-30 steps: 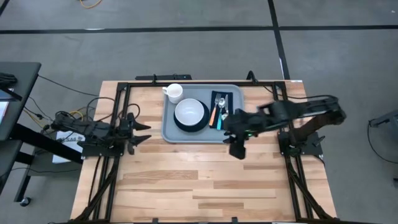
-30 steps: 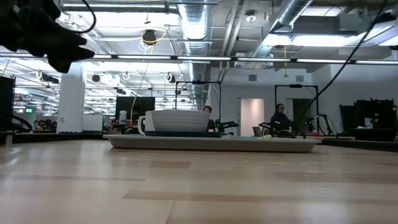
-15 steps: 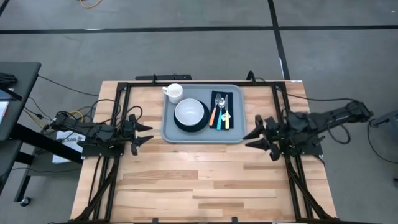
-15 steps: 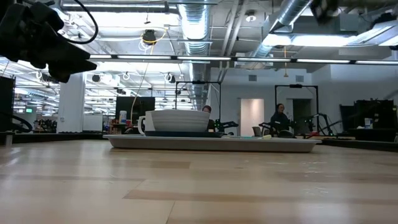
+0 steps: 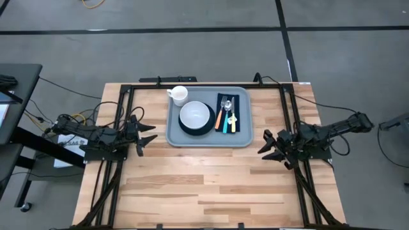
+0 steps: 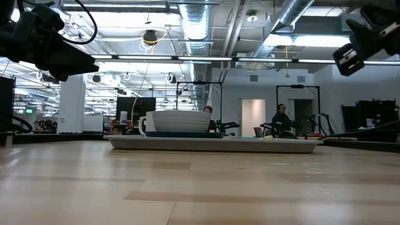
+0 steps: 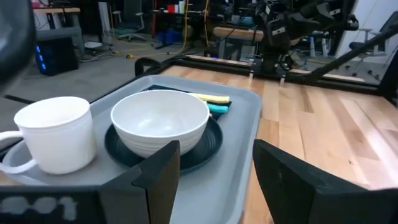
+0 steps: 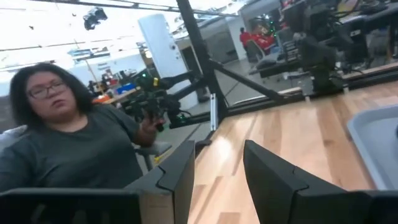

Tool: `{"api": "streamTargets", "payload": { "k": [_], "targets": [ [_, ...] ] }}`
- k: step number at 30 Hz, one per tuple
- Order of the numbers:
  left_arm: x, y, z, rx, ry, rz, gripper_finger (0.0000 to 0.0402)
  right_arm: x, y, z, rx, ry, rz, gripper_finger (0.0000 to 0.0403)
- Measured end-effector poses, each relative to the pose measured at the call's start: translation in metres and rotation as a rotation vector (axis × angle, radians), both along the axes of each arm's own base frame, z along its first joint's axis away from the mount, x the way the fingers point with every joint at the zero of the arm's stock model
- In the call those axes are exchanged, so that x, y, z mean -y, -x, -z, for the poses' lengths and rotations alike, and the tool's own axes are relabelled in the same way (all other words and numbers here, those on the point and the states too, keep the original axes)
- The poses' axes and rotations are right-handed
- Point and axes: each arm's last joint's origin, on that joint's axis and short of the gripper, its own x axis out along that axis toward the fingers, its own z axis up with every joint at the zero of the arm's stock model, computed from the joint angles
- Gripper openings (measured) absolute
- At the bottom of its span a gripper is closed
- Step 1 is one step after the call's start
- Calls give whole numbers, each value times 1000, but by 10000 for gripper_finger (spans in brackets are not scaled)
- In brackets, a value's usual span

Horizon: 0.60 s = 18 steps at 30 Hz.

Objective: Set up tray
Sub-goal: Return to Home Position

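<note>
Toward the far edge of the tabletop, between the two arms, I see the tray lying flat. On it a white mug stands at the far left corner, and a white bowl sits on a dark plate just beside it. A dark napkin on the tray's right side carries an orange fork, a blue spoon and a yellow knife side by side. My left end effector is near the tray's left rim, apart from it, fingers part open and holding nothing. My right end effector is off the tray's near right corner, likewise part open and empty. Beyond the table, the right wrist view shows a person in a grey shirt.
</note>
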Motion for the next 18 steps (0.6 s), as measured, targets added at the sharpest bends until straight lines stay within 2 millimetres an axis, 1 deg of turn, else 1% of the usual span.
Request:
{"api": "streamTargets", "payload": {
  "k": [6,18],
  "targets": [
    [0,0,0,-4,-10,2,191,0,1,3,-4,59,12,129],
    [1,0,1,-5,1,32,191,0,1,6,-32,69,19,129]
  ]
}}
